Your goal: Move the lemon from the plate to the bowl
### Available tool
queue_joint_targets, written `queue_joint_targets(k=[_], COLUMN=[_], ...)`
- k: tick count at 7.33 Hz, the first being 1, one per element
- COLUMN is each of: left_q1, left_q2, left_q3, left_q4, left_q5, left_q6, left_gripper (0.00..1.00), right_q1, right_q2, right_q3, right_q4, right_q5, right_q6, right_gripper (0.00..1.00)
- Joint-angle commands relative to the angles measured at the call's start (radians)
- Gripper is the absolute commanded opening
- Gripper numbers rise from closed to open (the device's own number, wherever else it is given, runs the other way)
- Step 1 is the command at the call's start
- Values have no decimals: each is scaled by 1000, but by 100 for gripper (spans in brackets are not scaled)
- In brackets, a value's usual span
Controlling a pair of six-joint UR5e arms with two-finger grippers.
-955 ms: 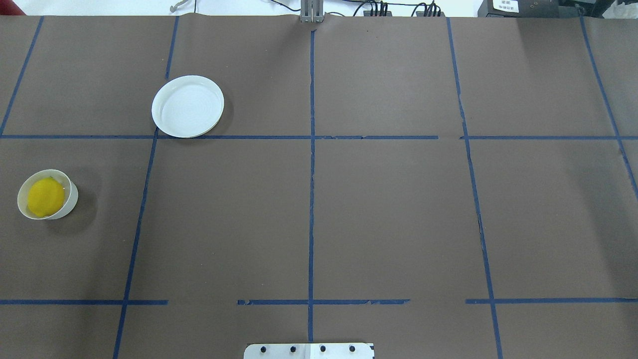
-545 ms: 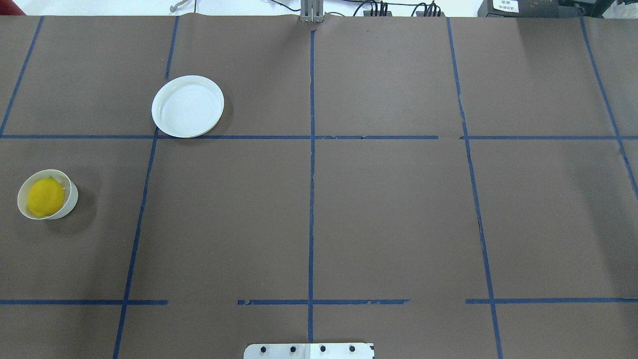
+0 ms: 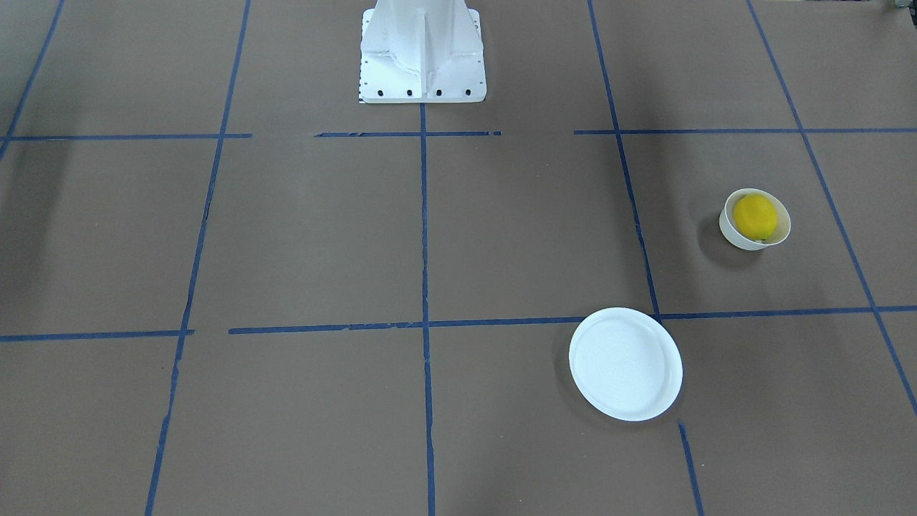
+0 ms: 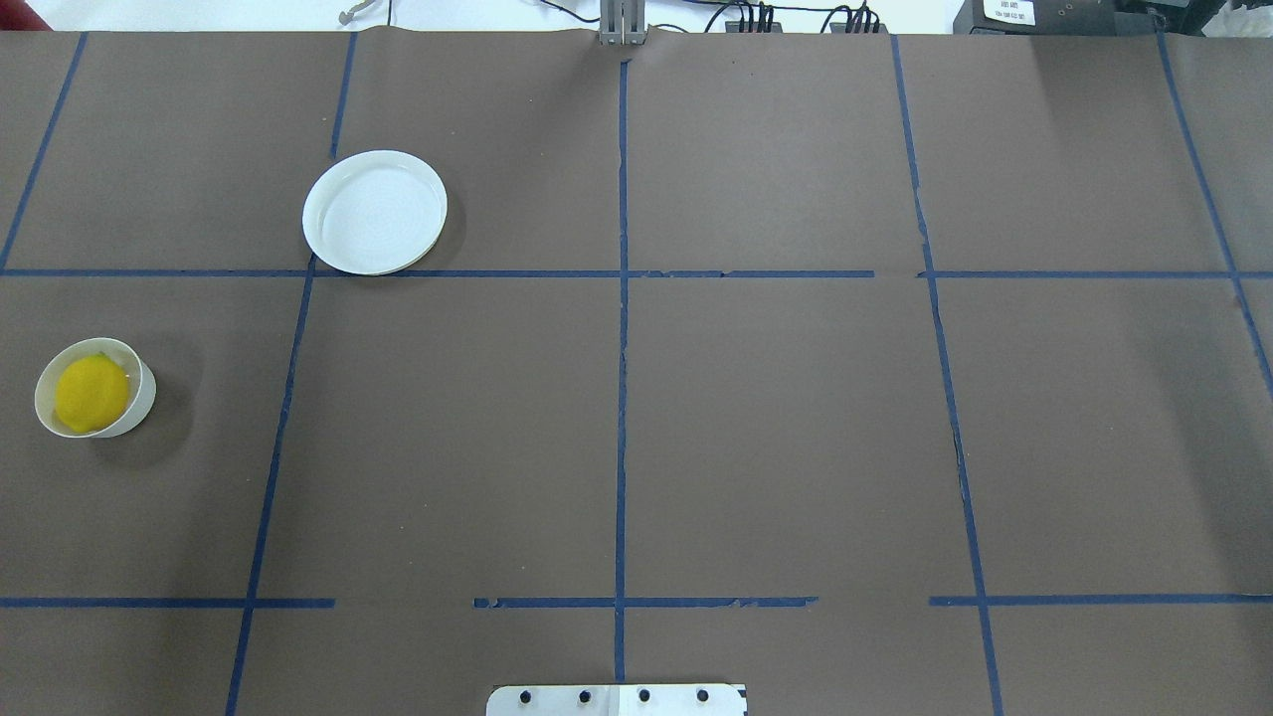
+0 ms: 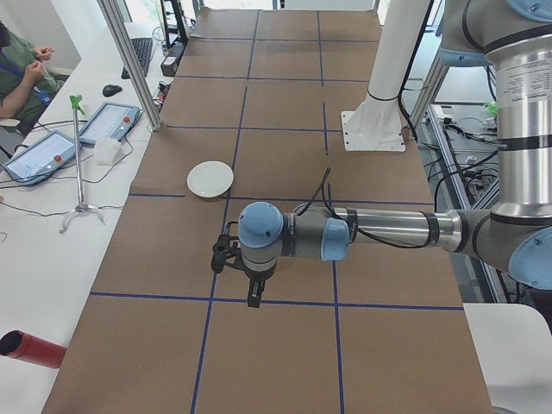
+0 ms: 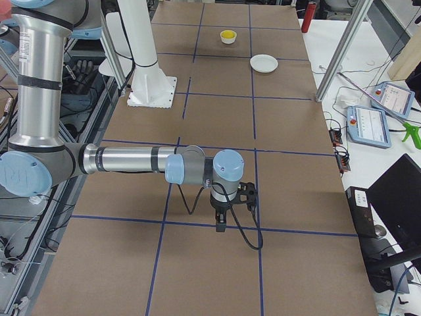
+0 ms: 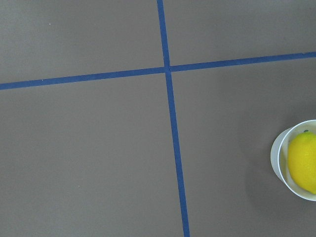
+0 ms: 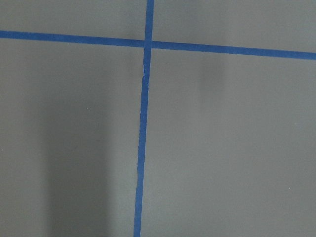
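Overhead: nothing moved in last second. Bright yellow oval lemon (image 4: pixel 91 395) sits inside small deep white bowl (image 4: pixel 145 396). Wide flat white plate (image 4: pixel 374 212) empty, well apart. Transfer looks done. Left gripper (image 5: pixel 251 295) and right gripper (image 6: pixel 221 224) hang away from both, both empty, seen side-on only: can't tell opening.

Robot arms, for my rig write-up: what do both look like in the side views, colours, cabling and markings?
Both the left arm and right arm are silver tubes joined by grey housings with light-blue caps. Each ends in a small black gripper, left gripper and right gripper, fed by a looping black cable. A printed label wraps the left arm's upright segment.
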Motion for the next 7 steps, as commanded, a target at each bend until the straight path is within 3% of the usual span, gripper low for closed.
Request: queue_joint_targets(k=[1,7], left_q1=[0,0], left_q2=[-1,5], left_q3=[-7,-19], left_q4=[0,0], left_q5=[1,3], left_q6=[0,2], left_gripper=[100,100], right_q1=[0,0], right_q2=[0,0], right_q3=[0,0], right_q4=[0,0], right_q5=[0,0], right_q6=[0,0], right_gripper=[100,100])
